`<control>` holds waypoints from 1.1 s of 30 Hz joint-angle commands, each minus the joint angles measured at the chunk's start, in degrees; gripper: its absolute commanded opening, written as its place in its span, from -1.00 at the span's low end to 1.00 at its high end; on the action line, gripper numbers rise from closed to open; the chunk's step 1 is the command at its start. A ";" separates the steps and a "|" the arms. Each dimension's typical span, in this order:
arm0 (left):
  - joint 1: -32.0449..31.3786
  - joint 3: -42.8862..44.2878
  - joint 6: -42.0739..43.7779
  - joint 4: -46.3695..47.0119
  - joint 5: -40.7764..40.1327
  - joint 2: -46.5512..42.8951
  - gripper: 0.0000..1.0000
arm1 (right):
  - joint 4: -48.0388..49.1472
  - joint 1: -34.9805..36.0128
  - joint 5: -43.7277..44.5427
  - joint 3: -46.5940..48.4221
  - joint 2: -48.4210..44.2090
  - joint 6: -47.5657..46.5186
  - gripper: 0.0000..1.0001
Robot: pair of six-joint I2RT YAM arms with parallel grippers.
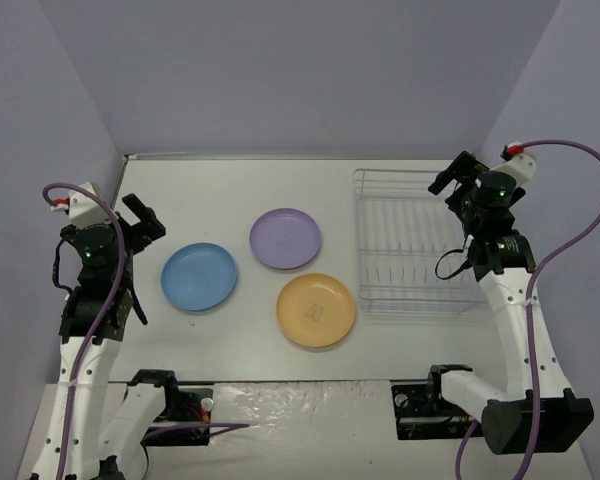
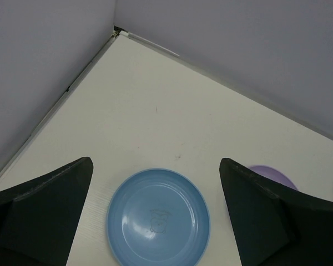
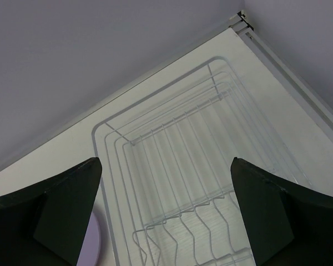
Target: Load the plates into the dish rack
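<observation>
Three plates lie flat on the white table: a blue plate (image 1: 199, 276) on the left, a lavender plate (image 1: 285, 238) behind the middle, an orange-yellow plate (image 1: 316, 309) in front. The clear wire dish rack (image 1: 412, 243) stands empty at the right. My left gripper (image 1: 143, 219) is open and empty, raised left of the blue plate, which shows between its fingers in the left wrist view (image 2: 158, 217). My right gripper (image 1: 453, 175) is open and empty above the rack's far right corner; the right wrist view looks down into the rack (image 3: 177, 166).
Grey walls close the table at the back and both sides. The lavender plate's edge shows in the left wrist view (image 2: 272, 173) and in the right wrist view (image 3: 95, 241). The arm bases and cables sit along the near edge.
</observation>
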 commanded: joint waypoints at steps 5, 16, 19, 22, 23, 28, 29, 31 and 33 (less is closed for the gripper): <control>0.24 -1.29 -1.40 1.62 -0.83 0.41 0.94 | 1.65 -0.01 -5.48 0.38 -3.90 -1.14 1.00; 0.31 -2.40 -1.81 0.54 1.65 0.53 0.94 | -5.21 42.07 3.32 -1.86 -2.73 -0.75 1.00; 0.25 -2.81 -1.96 0.62 0.48 -0.04 0.94 | -7.31 55.67 9.78 -1.96 2.89 2.23 1.00; 0.31 -3.08 -1.85 0.75 0.94 -0.50 0.94 | -11.35 63.49 15.90 -2.11 9.17 8.62 1.00; 0.35 -3.10 -1.76 0.81 1.01 -0.57 0.94 | -13.03 65.57 16.99 -2.31 10.94 11.55 1.00; 0.31 -3.01 -1.37 0.68 1.44 -0.62 0.94 | -15.92 69.70 18.51 -7.89 13.08 26.15 1.00; 0.31 -3.07 -1.42 0.63 1.50 -0.57 0.94 | -15.58 69.76 18.48 -9.92 12.12 29.48 0.99; 0.31 -3.15 -1.48 0.64 1.65 -0.48 0.94 | -15.16 69.77 18.70 -13.82 9.82 35.40 0.96; 0.35 -3.28 -1.62 0.77 1.88 -0.19 0.94 | -14.87 69.75 19.60 -17.71 7.23 40.48 0.89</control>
